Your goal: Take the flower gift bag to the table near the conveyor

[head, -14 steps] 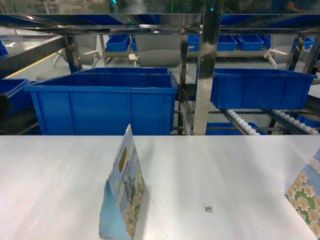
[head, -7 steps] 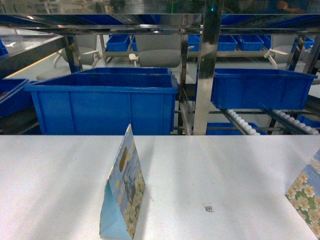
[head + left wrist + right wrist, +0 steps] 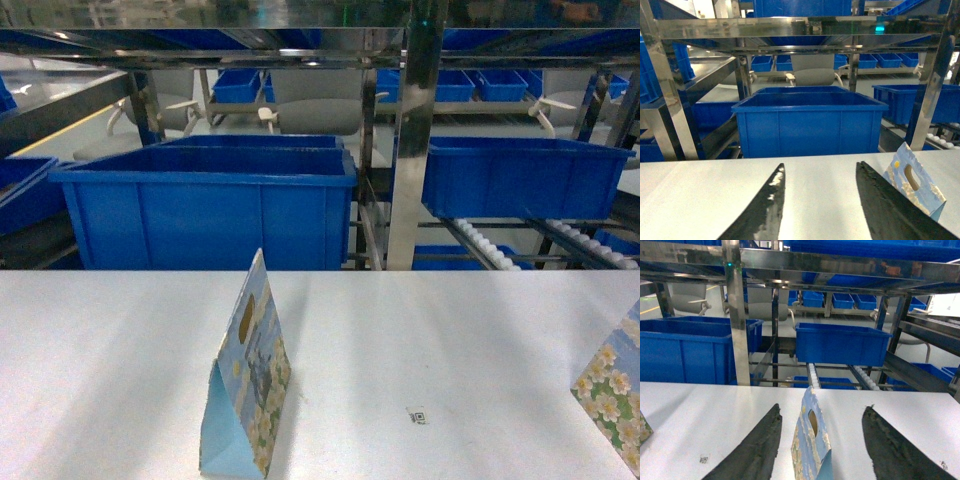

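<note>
A flower gift bag (image 3: 246, 385) stands upright on the white bench (image 3: 120, 360), left of the middle and close to the near edge, with its narrow pale-blue side turned toward the robot and its handle hole near the top. A second daisy-printed bag (image 3: 612, 395) pokes in at the right edge of the bench, and a tiny code sticker (image 3: 417, 416) lies between the two. Beyond the bench rises a steel rack carrying a big blue bin (image 3: 210, 205) on the left and a smaller blue bin (image 3: 520, 175) resting on the conveyor (image 3: 490, 248) of white rollers. The left gripper (image 3: 820, 200) hangs over bare bench with its fingers apart, the bag just off to its right. The right gripper (image 3: 820, 450) has its fingers spread wide with a daisy-printed bag between them, untouched.
</note>
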